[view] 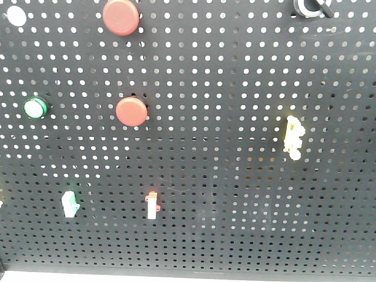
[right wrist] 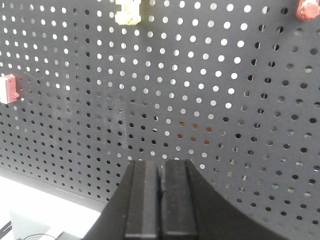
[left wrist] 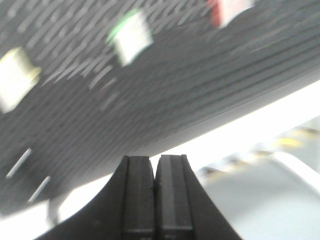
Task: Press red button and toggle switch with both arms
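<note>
Two round red buttons sit on the black pegboard in the front view: one at the top edge and one lower. At the top right edge, a black knob with a pale ring, the toggle switch, is cut off by the frame. Neither gripper shows in the front view. My left gripper is shut on nothing, below the board's lower edge; its view is blurred. My right gripper is also shut and empty, pointing at the lower part of the pegboard.
The board also carries a green button, a yellow part, a green-white switch, a red-white switch and a white cap. The right wrist view shows the yellow part and red-white switch.
</note>
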Tool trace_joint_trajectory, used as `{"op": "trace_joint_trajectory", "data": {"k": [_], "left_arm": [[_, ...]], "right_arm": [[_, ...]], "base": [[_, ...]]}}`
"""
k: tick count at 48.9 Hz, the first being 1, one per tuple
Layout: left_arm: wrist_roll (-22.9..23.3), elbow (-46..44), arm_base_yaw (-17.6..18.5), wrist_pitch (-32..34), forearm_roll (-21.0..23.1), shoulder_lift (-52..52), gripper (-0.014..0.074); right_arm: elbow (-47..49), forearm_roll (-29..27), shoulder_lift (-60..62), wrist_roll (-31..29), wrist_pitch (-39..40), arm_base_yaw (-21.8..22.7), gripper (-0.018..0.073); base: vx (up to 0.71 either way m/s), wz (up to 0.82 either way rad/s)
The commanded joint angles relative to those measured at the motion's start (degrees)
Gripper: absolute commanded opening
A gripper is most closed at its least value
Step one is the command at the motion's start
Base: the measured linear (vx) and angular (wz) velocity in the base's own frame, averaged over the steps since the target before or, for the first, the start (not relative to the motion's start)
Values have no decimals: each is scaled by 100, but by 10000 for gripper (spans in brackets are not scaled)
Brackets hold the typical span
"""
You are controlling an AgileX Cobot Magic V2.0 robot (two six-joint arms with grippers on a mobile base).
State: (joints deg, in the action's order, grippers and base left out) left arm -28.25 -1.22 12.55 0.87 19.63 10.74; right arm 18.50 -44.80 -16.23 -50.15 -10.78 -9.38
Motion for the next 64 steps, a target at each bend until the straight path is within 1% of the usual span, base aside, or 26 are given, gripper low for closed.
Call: {"op": "trace_joint_trajectory", "data": {"k": [1,4,6,10,12,56,59,61,62,64], "left_arm": [[700,317,-350,860,-85,-432,2],[1042,502,-497,763,-283,-727,2],[1155,473,-572,287,-507,-896,2],[1295,475,-673,-57,-795,-1204,2],[1286,475,-674,-150,-805,-1261,2],[1286,475,-674,-148,-792,-1226,2],[1286,475,-674,-148,-792,-1226,2],[1286,475,-674,-148,-792,-1226,2],[1286,475,-674,-148,-792,-1226,2],[1286,475,-674,-148,-792,-1226,2]], "right_arm": [[171,-45,-48,-51,311,40,-3],[171,-45,-48,-51,311,40,-3],[171,-45,-48,-51,311,40,-3],[171,-45,-48,-51,311,40,-3],[171,-45,-48,-51,311,40,-3],[171,-17,-48,-96,350,40,-3],[171,330,-48,-81,440,40,-3],[171,579,-48,163,393,40,-3],[171,776,-48,414,350,40,-3],[171,1322,-48,1102,260,45,-3]], "base": [[0,0],[0,0],[0,0],[0,0],[0,0],[0,0],[0,0],[0,0],[0,0],[0,0]]}}
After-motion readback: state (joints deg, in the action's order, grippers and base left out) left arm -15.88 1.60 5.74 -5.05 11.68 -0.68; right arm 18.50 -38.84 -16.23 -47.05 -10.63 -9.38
